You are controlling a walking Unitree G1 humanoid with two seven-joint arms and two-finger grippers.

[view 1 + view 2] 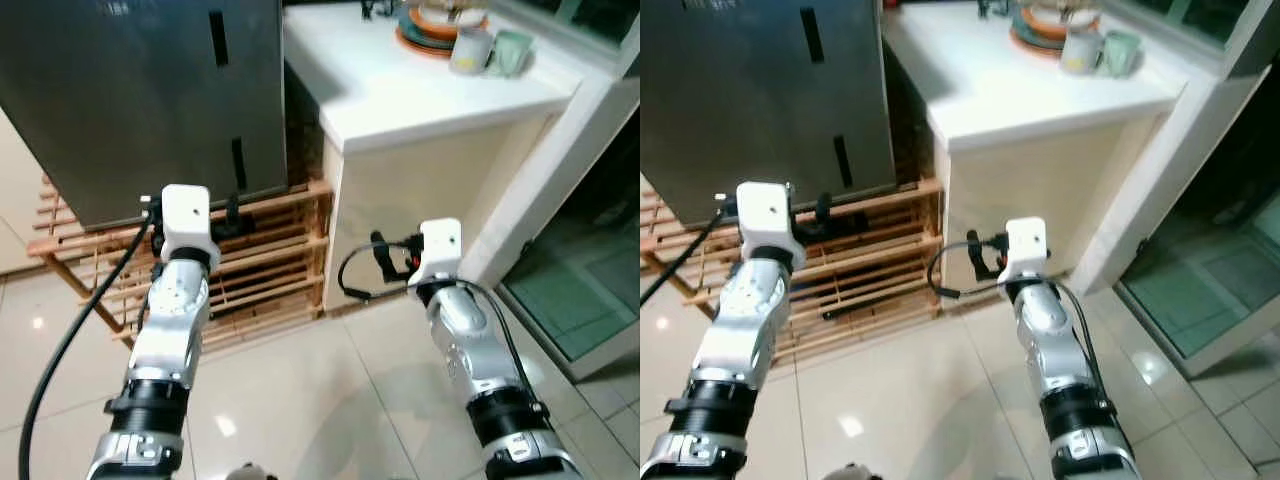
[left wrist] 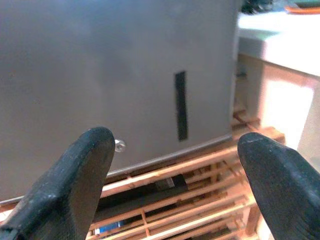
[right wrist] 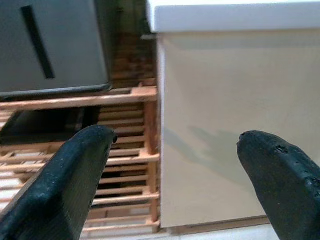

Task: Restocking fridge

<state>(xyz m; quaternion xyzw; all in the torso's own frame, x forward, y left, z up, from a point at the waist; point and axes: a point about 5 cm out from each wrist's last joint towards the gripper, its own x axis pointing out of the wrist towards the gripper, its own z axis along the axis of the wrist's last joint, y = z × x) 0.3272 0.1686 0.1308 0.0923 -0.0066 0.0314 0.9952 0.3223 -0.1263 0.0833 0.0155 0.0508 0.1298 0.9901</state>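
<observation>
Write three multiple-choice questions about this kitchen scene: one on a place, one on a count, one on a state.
1. What does the grey steel fridge stand on?
A. a slatted wooden pallet
B. the white counter
C. a blue carpet

2. How many mugs stand beside the stacked plates on the white counter?
A. none
B. two
C. five

3. How is the left gripper?
A. shut on a bottle
B. shut, empty
C. open, empty

Answers:
1. A, the slatted wooden pallet lies directly under the fridge.
2. B, a pale mug and a green mug stand side by side.
3. C, its black fingers stand wide apart with nothing between.
</observation>
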